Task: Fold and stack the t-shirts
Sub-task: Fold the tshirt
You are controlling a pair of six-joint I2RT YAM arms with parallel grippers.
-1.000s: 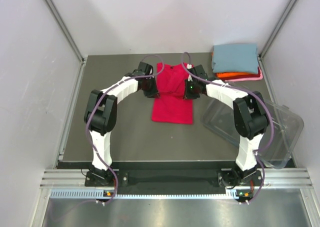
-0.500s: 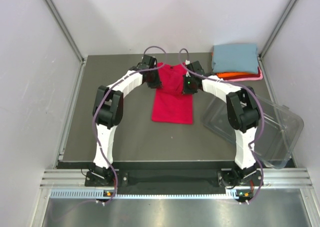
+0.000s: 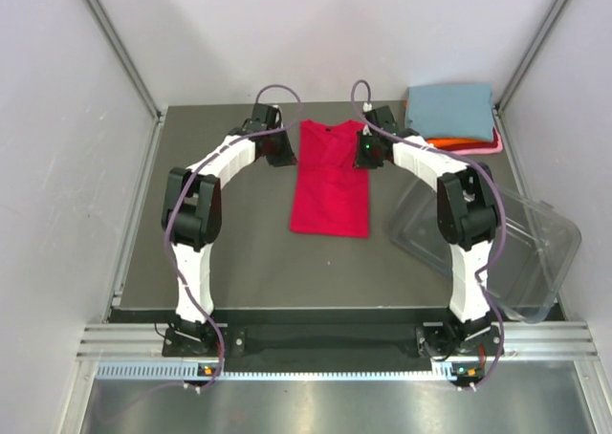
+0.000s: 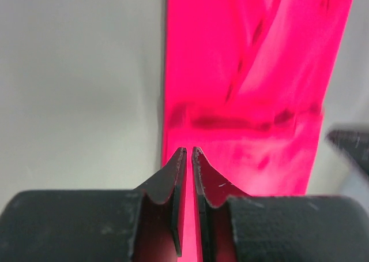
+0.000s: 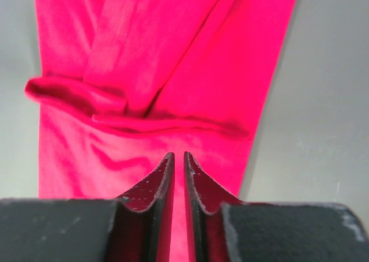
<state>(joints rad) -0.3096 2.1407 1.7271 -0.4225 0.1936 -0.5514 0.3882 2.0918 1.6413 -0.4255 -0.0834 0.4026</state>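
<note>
Red t-shirt (image 3: 330, 181) lies flat on the tabletop (image 3: 229, 224), long axis near-to-far, left fingers (image 4: 172, 184) and right fingers (image 5: 158, 187) closed and empty above it.

One red t-shirt (image 3: 330, 190), seemingly three t-shirts in one stack (image 3: 449, 109), one clear tub (image 3: 535, 257), one left arm (image 3: 191, 214), one right arm (image 3: 466, 219).

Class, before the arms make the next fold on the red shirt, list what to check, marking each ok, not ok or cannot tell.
1. Red t-shirt lies as a long strip on the table: ok.
2. Left gripper shut on its far end: not ok, it holds no cloth.
3. Right gripper shut on the same end: not ok, it holds no cloth.
4. Cloth smooth: not ok, a raised crease crosses it in the right wrist view.
5. Folded stack sits apart, far right corner: ok.
</note>
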